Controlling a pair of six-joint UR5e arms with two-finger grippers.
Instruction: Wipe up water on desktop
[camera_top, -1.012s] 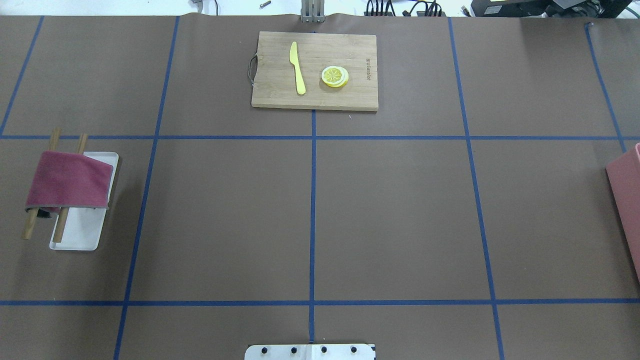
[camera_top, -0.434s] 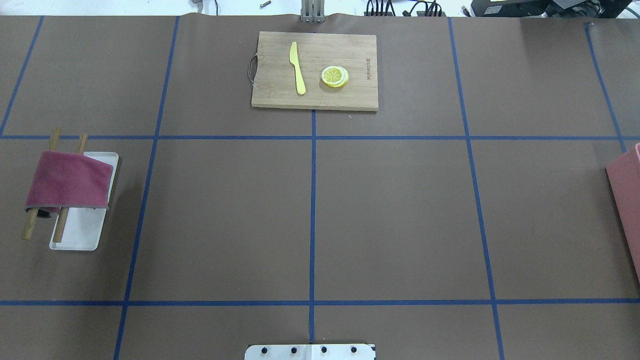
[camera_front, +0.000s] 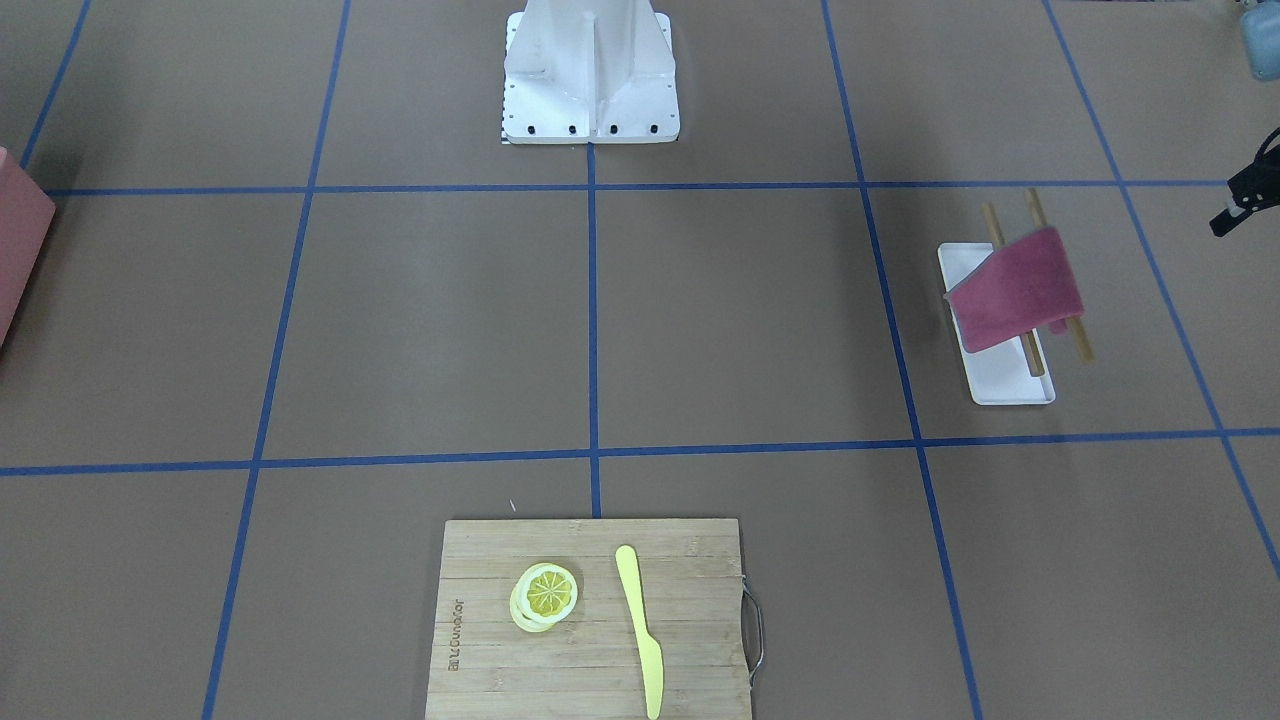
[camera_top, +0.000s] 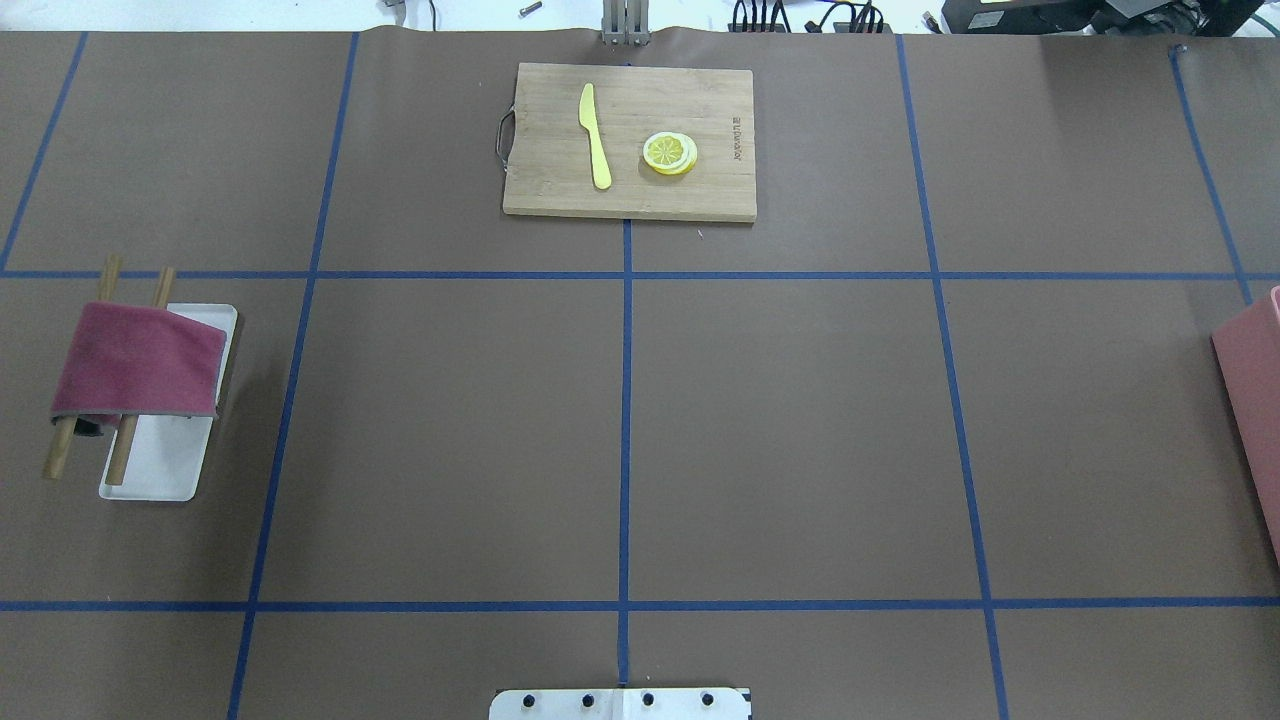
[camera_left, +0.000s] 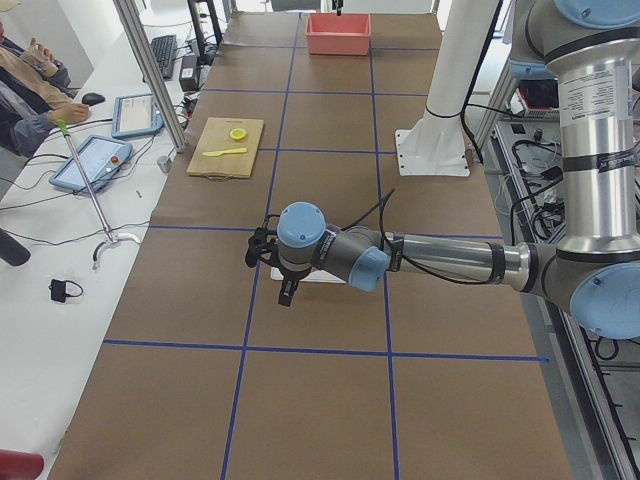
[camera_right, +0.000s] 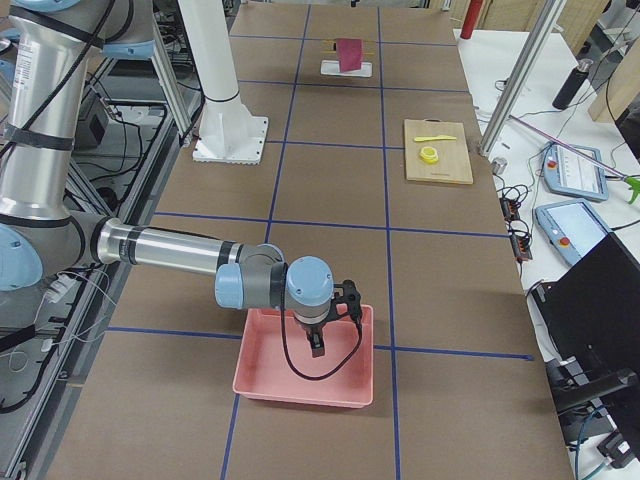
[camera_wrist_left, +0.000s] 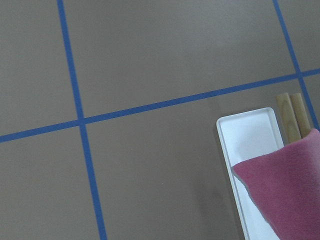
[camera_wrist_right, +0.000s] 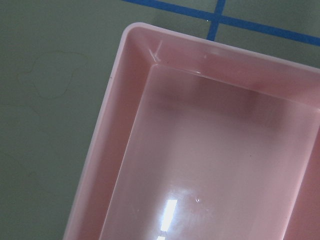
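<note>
We are hovering the left gripper (camera_left: 287, 290) near the red cloth (camera_top: 135, 360) over the white tray (camera_top: 160, 470), the right gripper (camera_right: 318, 342) above the pink bin (camera_right: 270, 375); both are spread wide. The desktop (camera_top: 800, 440), running out to the far cutting board (camera_top: 630, 195), is awaiting wiping entirely.

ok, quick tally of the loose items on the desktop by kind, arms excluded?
Light bamboo cutting board with metal handle: 1
Yellow plastic knife: 1
Stack of yellow lemon slices: 1
Dark red cloth: 1
Wooden rods: 2
White rectangular tray: 1
Pink plastic bin: 1
Total: 8
</note>
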